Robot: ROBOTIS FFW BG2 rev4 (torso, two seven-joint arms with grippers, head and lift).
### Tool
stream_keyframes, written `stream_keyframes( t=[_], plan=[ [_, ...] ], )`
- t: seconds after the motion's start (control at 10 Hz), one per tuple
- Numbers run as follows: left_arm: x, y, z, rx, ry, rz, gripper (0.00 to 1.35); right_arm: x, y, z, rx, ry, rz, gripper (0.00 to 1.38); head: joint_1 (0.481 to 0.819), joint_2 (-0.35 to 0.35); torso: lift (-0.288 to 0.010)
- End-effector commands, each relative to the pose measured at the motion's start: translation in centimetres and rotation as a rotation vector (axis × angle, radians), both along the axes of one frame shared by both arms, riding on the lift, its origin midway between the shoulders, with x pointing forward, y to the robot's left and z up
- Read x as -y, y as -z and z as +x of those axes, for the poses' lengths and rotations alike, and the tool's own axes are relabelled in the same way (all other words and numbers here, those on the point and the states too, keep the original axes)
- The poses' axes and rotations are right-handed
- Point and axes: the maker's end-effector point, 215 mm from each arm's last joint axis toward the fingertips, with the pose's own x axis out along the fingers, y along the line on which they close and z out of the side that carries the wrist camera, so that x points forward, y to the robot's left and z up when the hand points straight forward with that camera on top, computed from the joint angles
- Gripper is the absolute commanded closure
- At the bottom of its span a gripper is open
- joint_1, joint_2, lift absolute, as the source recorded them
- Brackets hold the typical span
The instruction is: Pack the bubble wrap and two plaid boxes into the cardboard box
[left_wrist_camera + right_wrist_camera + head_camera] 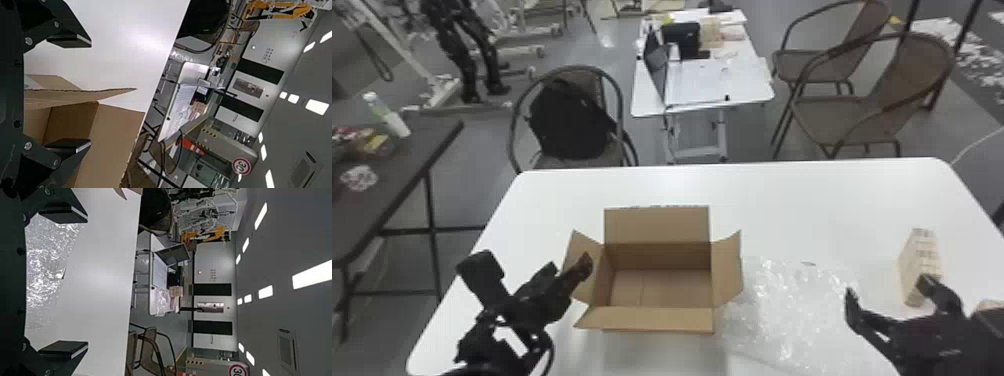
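The plaid box (921, 255) sits on the white table (807, 200), its long axis running up and down the head view, partly behind the spread-fingered right gripper (889, 294). Bubble wrap (782, 305) lies beside the cardboard box (657, 225), flaps splayed, inner floor visible. The left gripper (569, 266), fingers apart, is at its left flap.

The open cardboard box (659, 320) sits at lower centre, bubble wrap (782, 310) to its right. Left gripper (569, 267), lower left; right gripper (888, 288), lower right, by a plaid box (922, 255).
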Motion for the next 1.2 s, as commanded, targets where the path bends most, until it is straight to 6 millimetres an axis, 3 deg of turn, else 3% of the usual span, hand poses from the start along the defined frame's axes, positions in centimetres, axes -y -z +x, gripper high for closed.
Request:
stream_keyframes(
  t=[0.0,0.1,0.5,0.8,1.1],
  plan=[
    [-0.2,-0.2,0.0,0.006,-0.003,0.02,1.17,0.0,0.0,0.0,-0.001,-0.001,0.002,0.16,0.695,0.188,-0.038],
    [-0.5,-0.4,0.0,0.011,-0.009,0.025,1.22,0.0,0.0,0.0,-0.001,-0.003,0.004,0.16,0.695,0.189,-0.038],
    [-0.3,-0.3,0.0,0.008,-0.003,0.025,1.22,0.0,0.2,0.0,-0.007,0.0,0.01,0.16,0.695,0.195,-0.038],
    [-0.3,-0.4,0.0,0.015,-0.004,0.029,1.22,0.2,2.0,-0.3,-0.067,0.01,0.048,0.16,0.695,0.191,-0.038],
    [-0.2,-0.3,0.0,0.012,0.002,0.044,1.22,-0.8,4.5,1.4,-0.159,-0.015,0.102,0.16,0.695,0.192,-0.038]
  ],
)
